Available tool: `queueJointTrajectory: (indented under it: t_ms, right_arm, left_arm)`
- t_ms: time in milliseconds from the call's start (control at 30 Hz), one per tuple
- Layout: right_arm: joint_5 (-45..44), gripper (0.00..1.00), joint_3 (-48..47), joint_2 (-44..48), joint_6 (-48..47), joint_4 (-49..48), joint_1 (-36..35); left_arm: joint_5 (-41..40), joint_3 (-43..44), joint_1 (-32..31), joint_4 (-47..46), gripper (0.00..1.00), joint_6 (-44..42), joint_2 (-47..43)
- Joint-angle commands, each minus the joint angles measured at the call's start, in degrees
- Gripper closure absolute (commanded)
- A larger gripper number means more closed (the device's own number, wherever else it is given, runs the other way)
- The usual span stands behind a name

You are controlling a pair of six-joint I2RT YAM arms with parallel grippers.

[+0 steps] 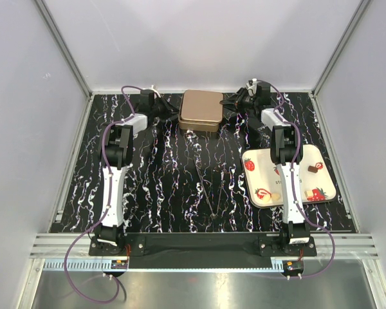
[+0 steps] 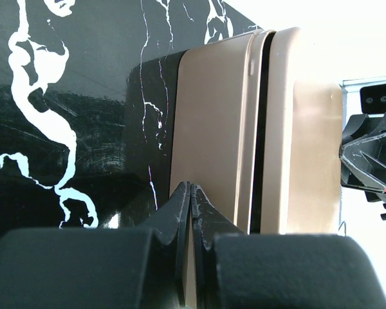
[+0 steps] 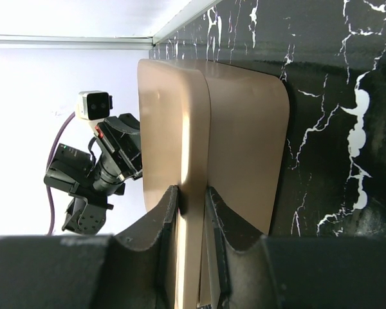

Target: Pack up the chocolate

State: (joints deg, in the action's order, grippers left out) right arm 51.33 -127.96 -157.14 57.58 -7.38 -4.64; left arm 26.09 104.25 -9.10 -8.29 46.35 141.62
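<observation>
A dark chocolate (image 1: 313, 168) and a pale one (image 1: 275, 196) lie on the white tray (image 1: 321, 154) at the right. A rose-gold tin (image 1: 201, 108) stands at the back middle. My left gripper (image 1: 170, 114) is shut and empty, its tips (image 2: 192, 188) against the tin's side wall (image 2: 219, 129). Above that wall a dark gap shows under the lid (image 2: 302, 129). On the other side, my right gripper (image 1: 230, 103) is shut on the lid's rim (image 3: 192, 193), with the tin's base (image 3: 244, 141) beside it.
The tray carries red strawberry prints (image 1: 249, 165) and sits beneath the right arm. Grey walls close in the black marbled table (image 1: 161, 180) at the back and both sides. The right arm's wrist (image 2: 373, 161) shows past the tin.
</observation>
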Motion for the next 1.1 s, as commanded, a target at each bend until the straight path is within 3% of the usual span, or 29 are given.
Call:
queueJointTrajectory:
  t_ms: [0,633,1067]
  right_arm:
    - [0.2,0.85,-3.2,1.4,-0.4,1.1,-3.2]
    - [-6.9,0.87,7.0,9.9,-3.2,0.0,-5.0]
    - [-0.4,0.86,0.3,3.5,-3.1,2.4,-4.9]
  left_arm:
    - [2.2,1.8,-1.3,-3.0,0.94,-0.3,-1.1]
    - [1.8,1.0,-2.0,-3.0,0.96,-1.2,-2.3]
    - [1.5,0.9,-2.0,-2.4,0.96,-2.4,-2.8]
